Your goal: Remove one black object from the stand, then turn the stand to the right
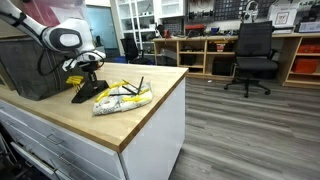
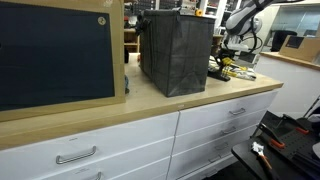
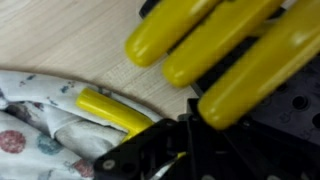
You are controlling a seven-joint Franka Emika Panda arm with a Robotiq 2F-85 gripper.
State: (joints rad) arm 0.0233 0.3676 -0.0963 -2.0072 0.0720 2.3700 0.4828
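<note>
On a wooden counter (image 1: 150,112), the robot's gripper (image 1: 90,70), claw pressed together, hangs close over the black stand (image 1: 84,93), a white dotted cloth (image 1: 122,97) just right of it.

The arm (image 1: 62,38) is bent at the elbow, wrist angled downward; its jaws are closed tight
</note>
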